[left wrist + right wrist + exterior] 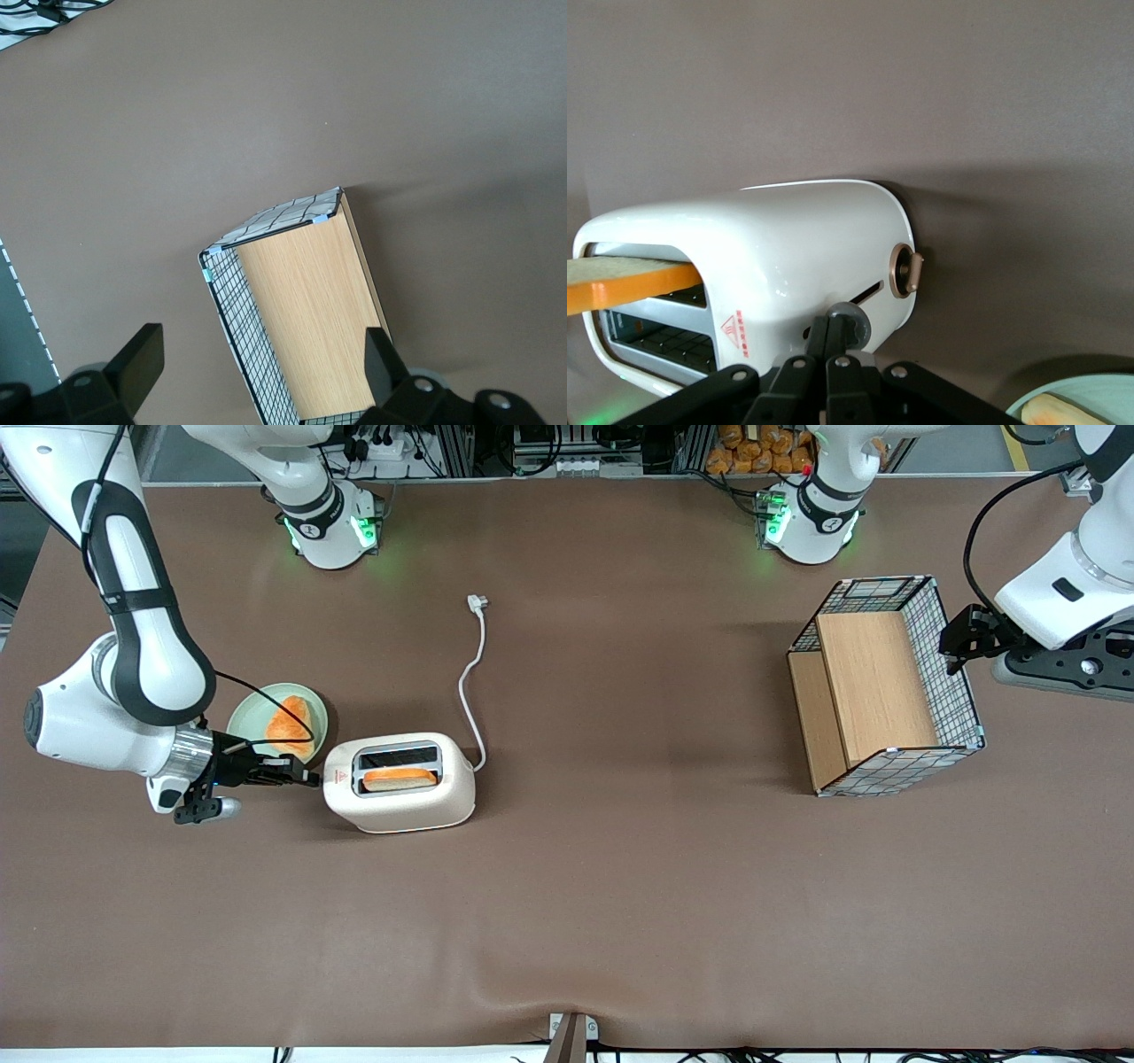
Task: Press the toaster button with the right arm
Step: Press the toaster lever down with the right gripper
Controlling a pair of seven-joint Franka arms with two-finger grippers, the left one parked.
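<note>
The cream-white toaster lies on the brown table toward the working arm's end, with a slice of toast in the slot nearer the front camera. My right arm reaches down to its narrow end by the red mark. The gripper is shut, empty, with its tips against that end. In the right wrist view the closed fingers touch the grey round toaster button at the end of its slot on the toaster. The button is hidden in the front view.
A pale green plate with an orange bread piece sits beside the gripper, farther from the front camera. The white cord runs to a plug. A bronze dial is on the toaster's end. A wire-and-wood basket lies toward the parked arm's end.
</note>
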